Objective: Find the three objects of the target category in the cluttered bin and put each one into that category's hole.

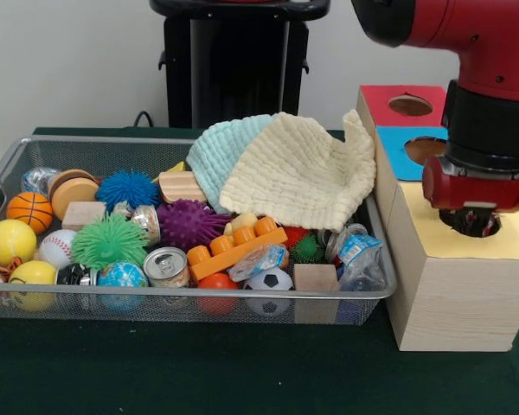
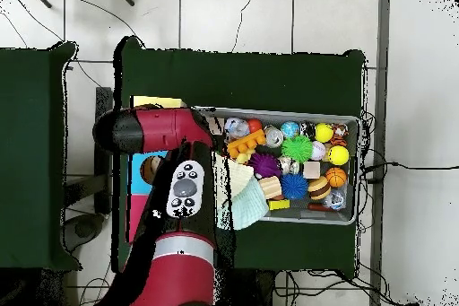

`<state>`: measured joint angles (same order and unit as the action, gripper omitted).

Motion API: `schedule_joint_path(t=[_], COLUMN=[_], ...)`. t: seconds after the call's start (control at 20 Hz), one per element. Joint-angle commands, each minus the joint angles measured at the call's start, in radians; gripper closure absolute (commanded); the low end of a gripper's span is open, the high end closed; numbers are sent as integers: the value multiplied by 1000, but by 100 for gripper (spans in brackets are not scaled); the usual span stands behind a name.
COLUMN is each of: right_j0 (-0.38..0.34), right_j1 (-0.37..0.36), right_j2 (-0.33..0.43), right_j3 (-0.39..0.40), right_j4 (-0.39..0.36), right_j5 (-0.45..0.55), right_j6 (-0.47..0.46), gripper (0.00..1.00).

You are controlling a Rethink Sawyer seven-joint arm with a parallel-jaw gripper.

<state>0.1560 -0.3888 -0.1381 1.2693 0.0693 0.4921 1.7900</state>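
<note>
The wire mesh bin (image 1: 199,296) sits on the green table, full of mixed small things; it also shows in the overhead view (image 2: 358,168). The pale yellow top of the wood-grain box (image 1: 512,244) lies to the bin's right. My gripper (image 1: 474,223) hangs straight down over the yellow top's hole (image 1: 495,230) and reaches its mouth, covering most of it. It is closed, but I cannot tell whether it is holding anything. In the overhead view my red arm (image 2: 179,186) hides the gripper and the hole; only a strip of yellow top (image 2: 157,101) shows.
Behind the yellow top are the blue-topped hole (image 1: 424,149) and the red-topped hole (image 1: 410,105). A cream cloth (image 1: 303,173) and a light blue cloth (image 1: 221,156) drape the bin's far right. The bin holds balls, spiky balls, cans, wooden blocks and an orange toy brick (image 1: 233,251).
</note>
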Motion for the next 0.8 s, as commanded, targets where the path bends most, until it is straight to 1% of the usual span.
schedule_joint_path(t=[0.05,0.35,0.6,0.8], right_j0=[-17,-15,-29,-38], right_j1=[-147,-180,-211,-221], right_j2=[53,50,62,68], right_j3=[104,120,139,142], right_j4=[20,21,23,22], right_j5=[114,138,156,166], right_j6=[111,118,105,96], gripper=[100,100,100,100])
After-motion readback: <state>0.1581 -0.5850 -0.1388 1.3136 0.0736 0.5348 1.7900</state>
